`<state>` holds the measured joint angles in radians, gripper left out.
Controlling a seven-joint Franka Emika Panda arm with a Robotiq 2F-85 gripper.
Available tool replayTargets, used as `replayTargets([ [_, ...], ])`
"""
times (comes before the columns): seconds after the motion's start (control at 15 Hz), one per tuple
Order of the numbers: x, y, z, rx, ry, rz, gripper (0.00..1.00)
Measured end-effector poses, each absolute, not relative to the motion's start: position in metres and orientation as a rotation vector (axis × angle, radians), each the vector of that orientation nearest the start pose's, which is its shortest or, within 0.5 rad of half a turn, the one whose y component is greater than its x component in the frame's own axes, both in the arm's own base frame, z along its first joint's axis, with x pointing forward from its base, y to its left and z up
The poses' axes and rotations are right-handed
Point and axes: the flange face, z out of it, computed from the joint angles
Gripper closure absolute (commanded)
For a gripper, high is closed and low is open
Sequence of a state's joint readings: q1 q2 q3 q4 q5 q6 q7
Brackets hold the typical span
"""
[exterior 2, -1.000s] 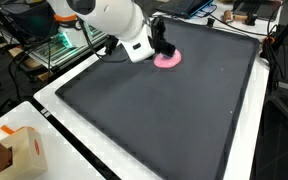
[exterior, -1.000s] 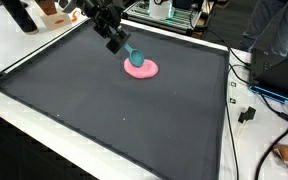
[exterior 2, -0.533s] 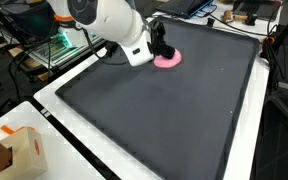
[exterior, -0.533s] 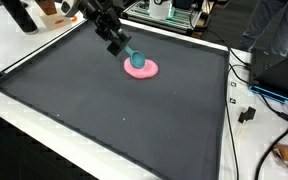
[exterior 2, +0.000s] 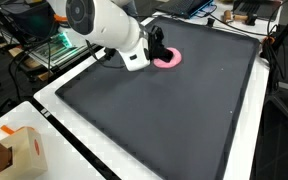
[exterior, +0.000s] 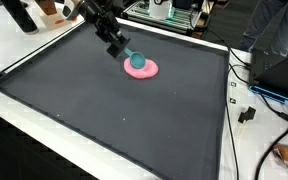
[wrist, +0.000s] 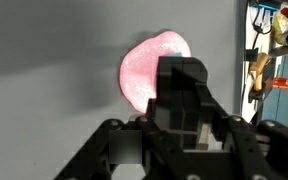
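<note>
A flat pink blob (exterior: pixel 144 70) lies on the far part of a dark mat (exterior: pixel 114 125). My gripper (exterior: pixel 122 49) hangs just above the blob's far-left rim, shut on the handle of a teal spoon-like utensil (exterior: pixel 136 61). Its rounded end rests on or just over the blob. In an exterior view the gripper shows beside the white arm, and only part of the blob (exterior 2: pixel 171 59) shows. In the wrist view the black fingers (wrist: pixel 184 85) stand close together in front of the pink blob (wrist: pixel 144 65). The utensil is mostly hidden there.
The dark mat (exterior 2: pixel 174 120) is edged by a white table border (exterior 2: pixel 59 125). A cardboard box (exterior 2: pixel 22 152) stands at one corner. Cables and a plug (exterior: pixel 248 113) lie beside the mat. Racks of equipment (exterior: pixel 169 12) and a person (exterior: pixel 276 28) are beyond the far edge.
The arm's white body has moved down a little in one exterior view. The gripper and the teal utensil have stayed over the pink blob, shifting only slightly.
</note>
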<state>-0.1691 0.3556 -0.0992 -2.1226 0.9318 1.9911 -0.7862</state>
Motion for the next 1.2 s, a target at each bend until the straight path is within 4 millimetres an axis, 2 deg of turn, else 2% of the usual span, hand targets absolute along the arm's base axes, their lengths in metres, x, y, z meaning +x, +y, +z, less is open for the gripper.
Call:
replayTargets([
  [1.2,0.5269,-0.0958,0.2220,-2.290,0.155,0.026,0.74],
])
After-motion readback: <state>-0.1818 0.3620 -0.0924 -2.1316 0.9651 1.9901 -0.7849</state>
